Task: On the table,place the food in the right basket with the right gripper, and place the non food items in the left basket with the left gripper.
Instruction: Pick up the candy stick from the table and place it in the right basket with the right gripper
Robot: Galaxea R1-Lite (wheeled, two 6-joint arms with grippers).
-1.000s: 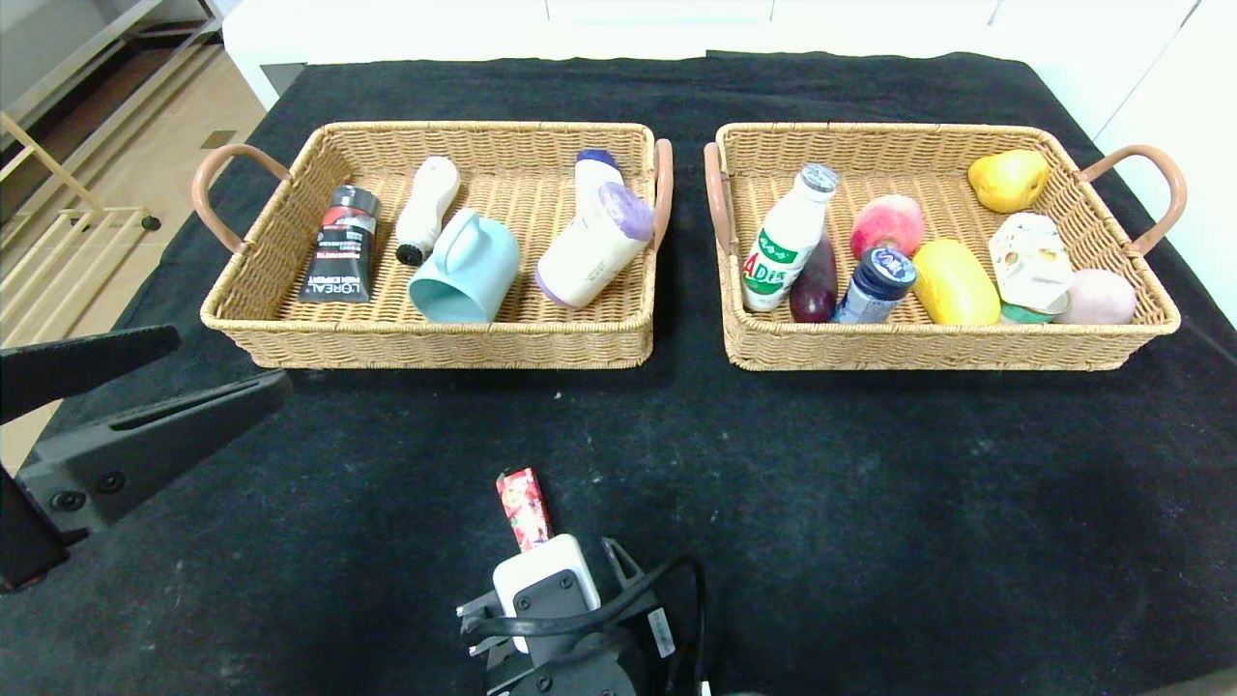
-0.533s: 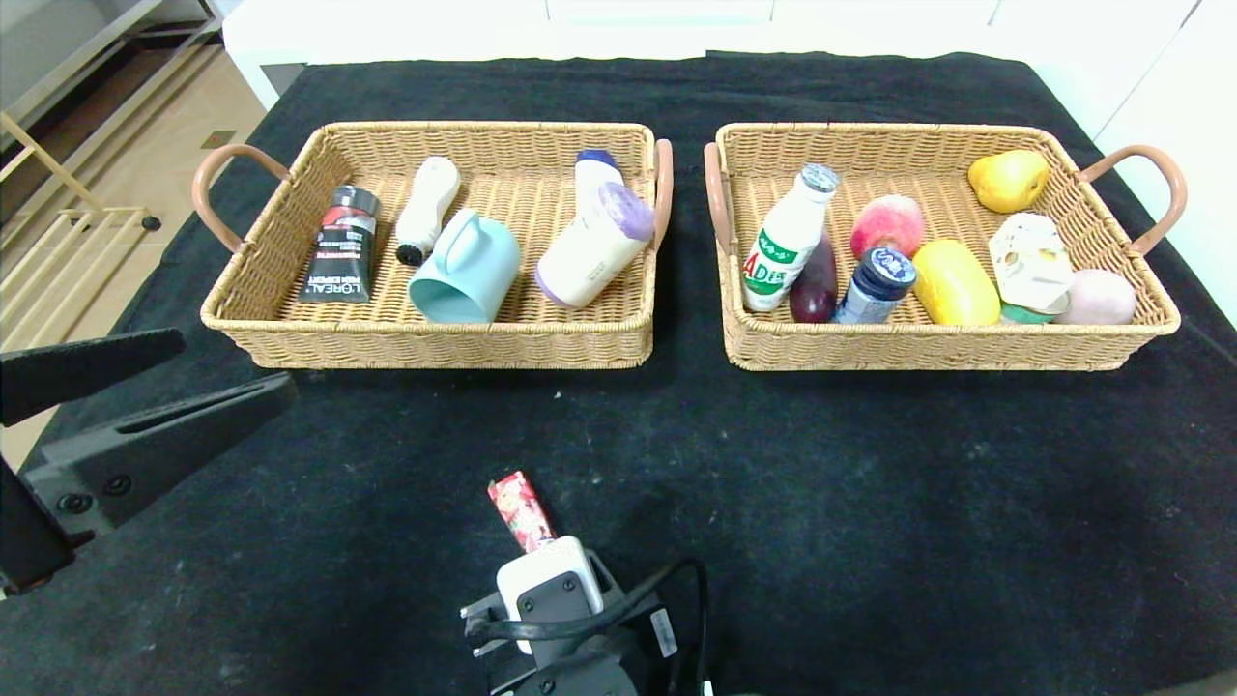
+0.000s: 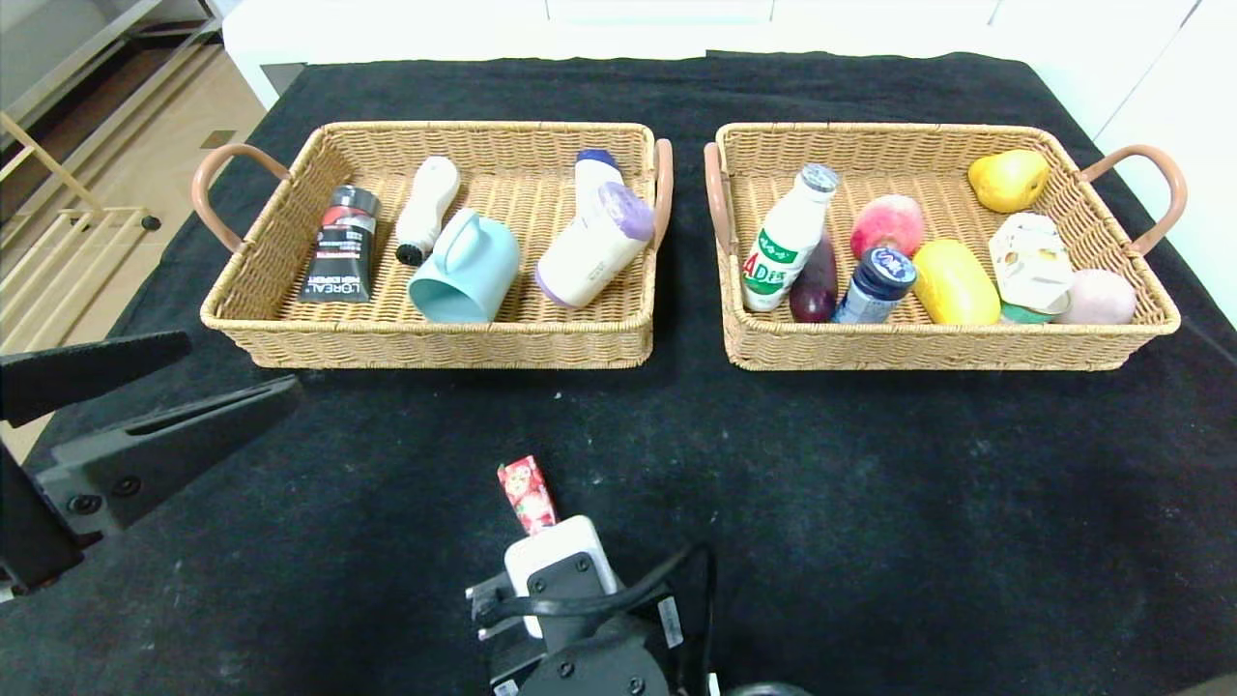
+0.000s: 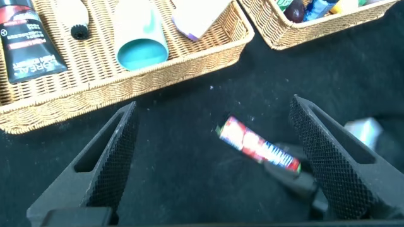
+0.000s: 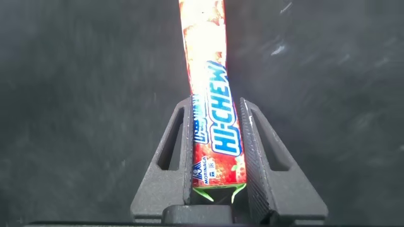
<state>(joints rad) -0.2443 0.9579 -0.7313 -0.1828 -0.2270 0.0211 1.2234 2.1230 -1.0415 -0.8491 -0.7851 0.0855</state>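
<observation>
Right gripper [image 5: 218, 154] clamped on red candy stick [image 3: 527, 496], near centre of black surface [image 3: 870, 503], well short of right basket [image 3: 942, 343]. Left gripper [image 4: 214, 164] parked near left, fingers apart

Hi-Chew candy stick [image 5: 211, 120] between end effector [image 5: 216, 157] fingers

We read "HI-CHEW" in white and blue letters along the red candy stick [image 5: 209, 126]. On the black squeeze tube [image 3: 340, 246] in the left wicker basket [image 3: 290, 184] we read "L'ORÉAL". The white milk bottle [image 3: 785, 240] carries "AD" in red and green.
</observation>
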